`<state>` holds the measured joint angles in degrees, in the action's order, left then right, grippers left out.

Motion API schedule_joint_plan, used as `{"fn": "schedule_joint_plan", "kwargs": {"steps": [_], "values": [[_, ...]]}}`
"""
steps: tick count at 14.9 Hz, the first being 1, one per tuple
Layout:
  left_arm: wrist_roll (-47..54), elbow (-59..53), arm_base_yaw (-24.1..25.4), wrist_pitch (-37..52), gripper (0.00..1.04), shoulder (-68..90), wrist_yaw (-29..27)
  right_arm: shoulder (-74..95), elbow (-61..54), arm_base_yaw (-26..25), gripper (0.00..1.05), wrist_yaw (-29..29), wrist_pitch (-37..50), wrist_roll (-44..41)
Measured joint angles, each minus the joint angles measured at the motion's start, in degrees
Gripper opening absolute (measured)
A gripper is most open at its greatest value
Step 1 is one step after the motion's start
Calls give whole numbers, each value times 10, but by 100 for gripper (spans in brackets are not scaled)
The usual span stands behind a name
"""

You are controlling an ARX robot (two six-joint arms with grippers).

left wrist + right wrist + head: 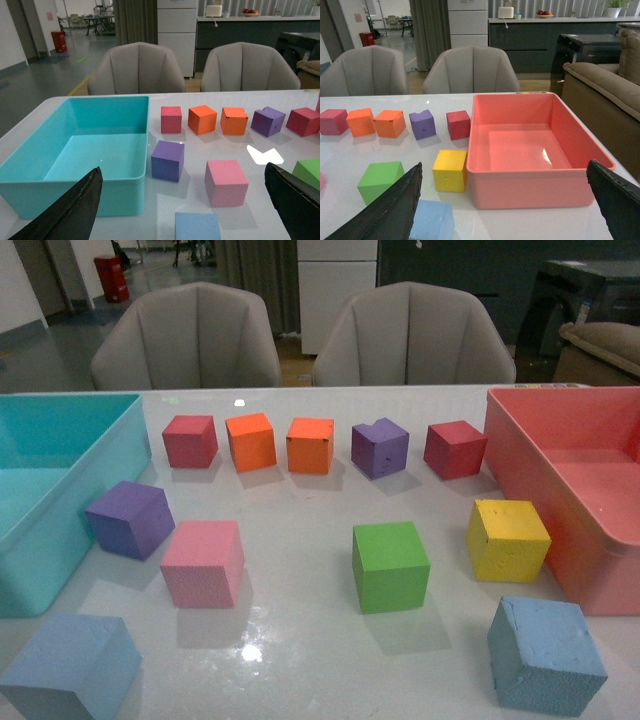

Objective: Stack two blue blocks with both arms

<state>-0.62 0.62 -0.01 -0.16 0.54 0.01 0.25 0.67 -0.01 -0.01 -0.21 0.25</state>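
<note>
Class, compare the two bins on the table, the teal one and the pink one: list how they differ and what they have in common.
Colour: the teal bin is turquoise, the pink bin salmon pink. Side: the teal bin is on the robot's left, the pink bin on its right. Neighbours: a purple cube sits beside the teal bin, a yellow cube beside the pink bin. Both are open-topped, rectangular, upright and empty.

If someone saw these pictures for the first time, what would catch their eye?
Bright foam cubes scattered across the white table, flanked by a teal bin on the left and a pink bin on the right. Nearest the camera sit two blue blocks, far apart.
</note>
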Motion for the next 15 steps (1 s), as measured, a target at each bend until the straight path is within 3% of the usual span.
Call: {"fn": "schedule_joint_plan", "kwargs": {"steps": [15], "values": [[0,0,0,0,98,0,0,0,0,0,98,0,0,0]]}}
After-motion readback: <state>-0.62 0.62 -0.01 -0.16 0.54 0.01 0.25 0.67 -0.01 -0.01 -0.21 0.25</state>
